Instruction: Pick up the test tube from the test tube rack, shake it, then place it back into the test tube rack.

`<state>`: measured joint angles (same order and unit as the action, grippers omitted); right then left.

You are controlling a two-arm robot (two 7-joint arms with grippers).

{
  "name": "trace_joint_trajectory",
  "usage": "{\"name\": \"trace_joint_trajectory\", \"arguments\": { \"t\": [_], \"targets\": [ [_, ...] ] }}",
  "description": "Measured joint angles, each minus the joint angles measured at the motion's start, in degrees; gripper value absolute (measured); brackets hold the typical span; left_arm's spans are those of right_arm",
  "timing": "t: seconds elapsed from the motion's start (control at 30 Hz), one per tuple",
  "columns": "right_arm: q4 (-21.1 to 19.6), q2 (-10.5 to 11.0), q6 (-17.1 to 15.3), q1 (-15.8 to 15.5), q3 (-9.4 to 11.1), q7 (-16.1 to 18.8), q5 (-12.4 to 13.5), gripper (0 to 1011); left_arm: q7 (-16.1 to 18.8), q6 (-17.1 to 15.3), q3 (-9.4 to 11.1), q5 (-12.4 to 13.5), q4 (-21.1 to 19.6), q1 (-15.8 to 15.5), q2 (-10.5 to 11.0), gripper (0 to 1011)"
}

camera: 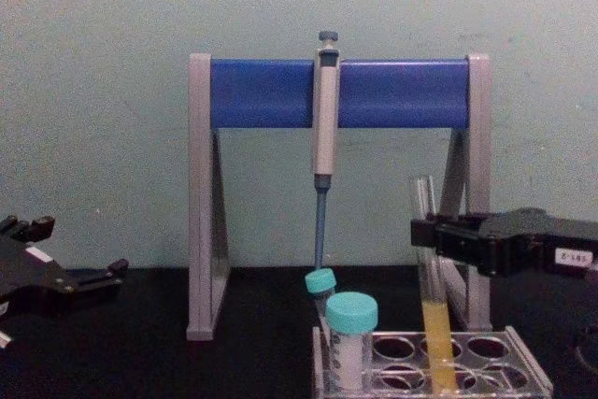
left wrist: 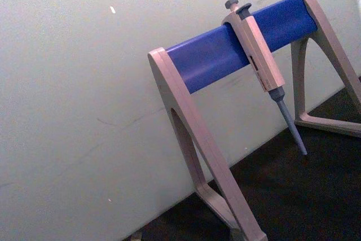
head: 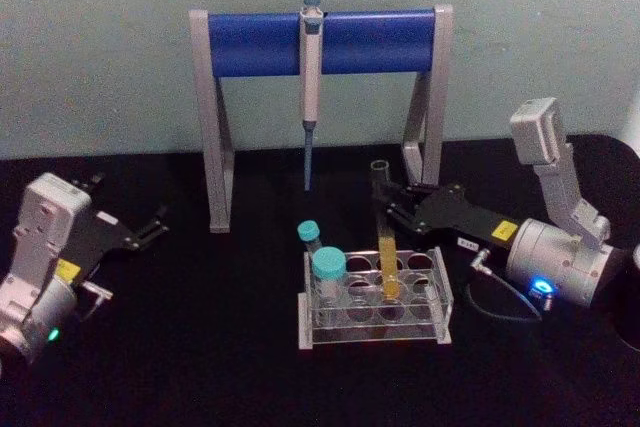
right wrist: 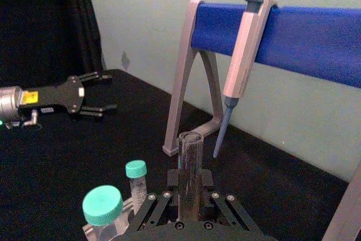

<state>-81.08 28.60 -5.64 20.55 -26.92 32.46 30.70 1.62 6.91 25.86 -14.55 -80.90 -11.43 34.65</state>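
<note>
The test tube (head: 385,237) stands nearly upright in the back row of the clear test tube rack (head: 441,325), with yellow-orange liquid in its lower part. My right gripper (head: 386,205) reaches in from the right and is shut on the tube's upper part, just below its open rim. In the right wrist view the test tube (right wrist: 190,167) rises between the black fingers (right wrist: 207,183). The chest view shows the test tube (camera: 430,277) held by the right gripper (camera: 426,233) in the rack (camera: 525,366). My left gripper (head: 152,227) rests open, far left on the table.
A grey-and-blue pipette stand (head: 320,42) with a hanging pipette (head: 310,97) stands right behind the rack. Two teal-capped tubes (head: 328,272) occupy the rack's left side. A cable (head: 500,302) lies by the right arm. Black table surface stretches between the left gripper and the rack.
</note>
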Motion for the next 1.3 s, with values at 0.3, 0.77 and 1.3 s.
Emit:
{"name": "trace_joint_trajectory", "arguments": {
  "t": [0.3,0.77,1.3],
  "targets": [
    [-2.47,0.87,1.31,-1.44,1.54,-0.11,1.96,228,0.0,0.0,0.0,0.0,0.0,0.0,0.0,1001],
    [-9.46,2.8,6.83,-5.26,6.41,-2.34,3.93,228,0.0,0.0,0.0,0.0,0.0,0.0,0.0,1001],
    [-10.82,2.89,10.11,-8.27,10.31,-3.99,3.44,228,0.0,0.0,0.0,0.0,0.0,0.0,0.0,1001]
  ]
}}
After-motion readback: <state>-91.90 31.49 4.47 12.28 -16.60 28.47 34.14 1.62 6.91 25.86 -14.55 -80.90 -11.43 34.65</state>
